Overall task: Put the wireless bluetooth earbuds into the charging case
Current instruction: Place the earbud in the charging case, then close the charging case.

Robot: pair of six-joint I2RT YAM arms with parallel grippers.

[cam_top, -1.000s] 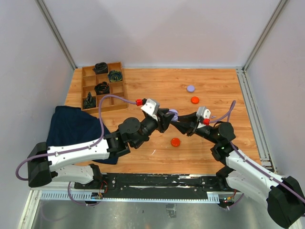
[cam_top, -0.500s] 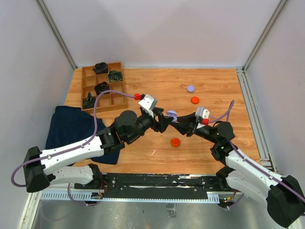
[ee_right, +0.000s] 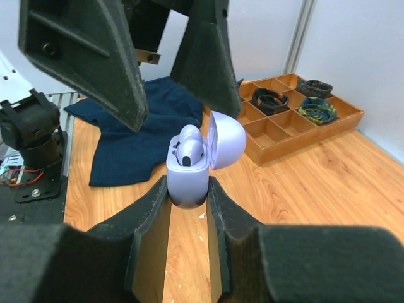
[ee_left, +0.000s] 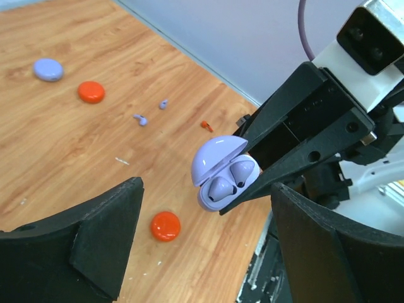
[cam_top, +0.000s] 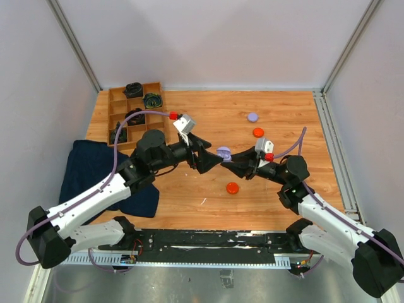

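Bright, even light throughout, with soft shadows.

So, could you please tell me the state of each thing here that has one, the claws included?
Lavender charging case: lid open, held above the table.
Earbuds in it: two, seated.
Right claw: shut on the case.
Left claw: open, empty.
Loose earbuds: lying on the table.

- A wooden tray [cam_top: 110, 117] with compartments stands in the far left corner of the table [cam_top: 208, 110].
- Black coiled bundles [cam_top: 133, 89] lie in several compartments.
- A dark blue cloth [cam_top: 88, 167] lies just beside the tray.
- A lavender disc [cam_top: 252, 117] and two orange-red discs [cam_top: 257, 132] lie apart on the wood.
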